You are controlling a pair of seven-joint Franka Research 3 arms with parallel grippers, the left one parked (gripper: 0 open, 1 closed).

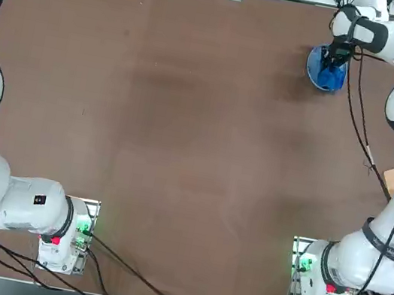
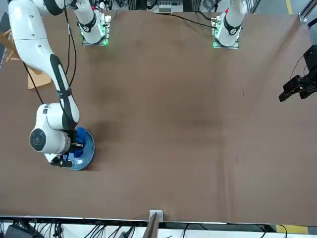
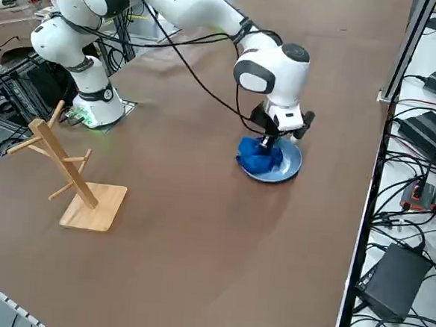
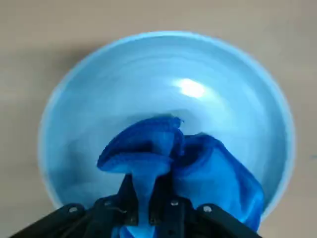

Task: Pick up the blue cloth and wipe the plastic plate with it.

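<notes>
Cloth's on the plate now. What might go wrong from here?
The blue cloth is pinched in the shut right gripper, and its folds spread over one part of the plastic plate, so wiping may miss the rest. Nothing visible braces the plate on the brown table, so it might slide under the rubbing.

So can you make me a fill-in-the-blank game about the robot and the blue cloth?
1. The right gripper is pinching the blue ____.
2. Under it is a round, light blue ____.
3. The stand on the table is made of ____.
4. The cloth is a ____ blue than the round thing under it.

Missing words: cloth; plate; wood; darker.
</notes>
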